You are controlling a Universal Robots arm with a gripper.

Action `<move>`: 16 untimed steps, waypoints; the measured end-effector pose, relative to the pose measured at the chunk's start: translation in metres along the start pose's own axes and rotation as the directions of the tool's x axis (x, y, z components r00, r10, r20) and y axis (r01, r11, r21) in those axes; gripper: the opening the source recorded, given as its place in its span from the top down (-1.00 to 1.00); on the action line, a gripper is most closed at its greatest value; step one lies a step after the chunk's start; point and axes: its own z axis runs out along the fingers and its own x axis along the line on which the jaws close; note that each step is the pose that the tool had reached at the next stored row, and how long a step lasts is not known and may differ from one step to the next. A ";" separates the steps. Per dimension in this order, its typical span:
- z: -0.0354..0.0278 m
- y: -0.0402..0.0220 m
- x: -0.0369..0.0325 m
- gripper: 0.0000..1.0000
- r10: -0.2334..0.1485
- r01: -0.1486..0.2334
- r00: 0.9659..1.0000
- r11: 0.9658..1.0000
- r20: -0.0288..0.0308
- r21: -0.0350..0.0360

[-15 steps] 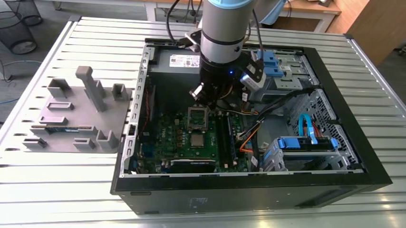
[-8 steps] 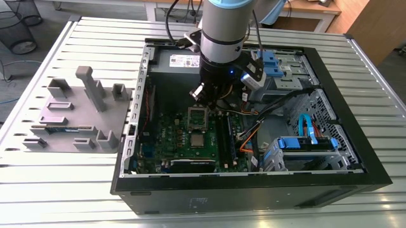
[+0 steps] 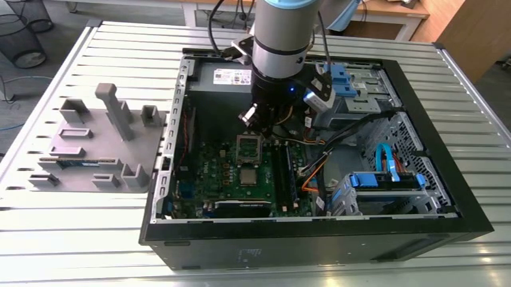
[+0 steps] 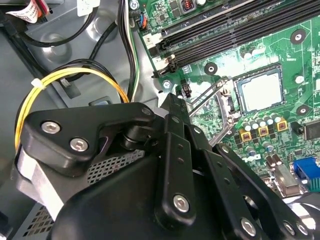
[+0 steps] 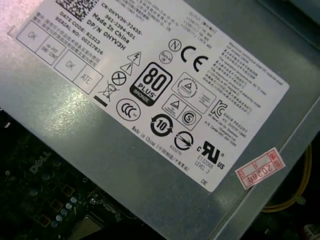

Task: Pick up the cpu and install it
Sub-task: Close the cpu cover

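The cpu [image 3: 250, 175] lies flat in its socket on the green board [image 3: 215, 161], inside the computer case [image 3: 319, 236]. The metal frame [image 3: 249, 146] next to it stands open, likely so the chip can drop in. The gripper [image 3: 257, 121] hangs just above that frame. It is pressed together.

Printed label [image 5: 150, 85] on grey power supply [image 5: 125, 167]

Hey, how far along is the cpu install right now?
The cpu already looks seated in the socket of the green board, silver top up. The pincer hangs above the board, beside the socket; it grips nothing. Left: the socket's metal frame looks open, not yet closed over the cpu.
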 end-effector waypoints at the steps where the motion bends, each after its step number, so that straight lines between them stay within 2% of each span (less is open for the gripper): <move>1: 0.0000 0.0001 0.0001 0.79 -0.002 0.002 1.000 1.000 0.000 0.000; 16: -0.0027 0.0017 0.0024 0.79 -0.039 0.039 0.999 0.999 0.003 0.001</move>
